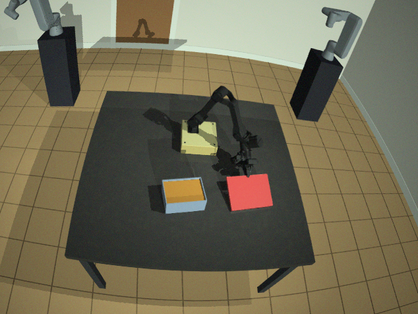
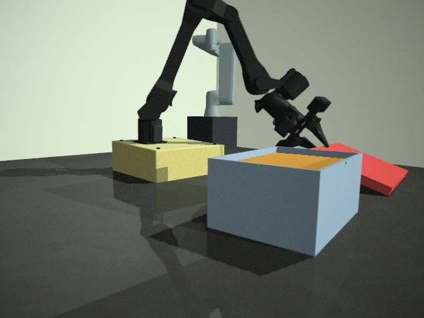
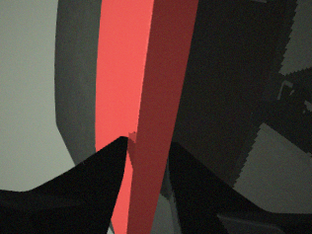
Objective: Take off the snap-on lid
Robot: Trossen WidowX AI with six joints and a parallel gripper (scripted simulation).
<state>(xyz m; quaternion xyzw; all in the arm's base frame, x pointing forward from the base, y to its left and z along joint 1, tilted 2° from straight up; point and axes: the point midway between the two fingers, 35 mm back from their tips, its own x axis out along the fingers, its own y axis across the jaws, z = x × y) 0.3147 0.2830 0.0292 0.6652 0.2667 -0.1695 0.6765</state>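
The red lid (image 1: 249, 192) (image 2: 380, 171) (image 3: 125, 73) is off the box, to its right in the top view. It is tilted, with its edge near the arm raised and its far edge low, close to the table (image 1: 134, 236) (image 2: 102, 256). My gripper (image 1: 248, 175) (image 3: 147, 147) is shut on the raised edge, one finger on each side of the lid's wall in the wrist view. In the exterior view the lower finger is partly hidden behind the box. The blue-grey storage box (image 1: 186, 207) (image 2: 263, 202) stands upright and open, with an orange surface inside.
The arm's yellow base block (image 1: 199, 149) (image 2: 133, 159) stands behind the box and lid. The table's right edge runs beyond the lid. Two grey arms on dark pedestals (image 1: 59, 70) (image 1: 315, 88) stand on the floor behind the table.
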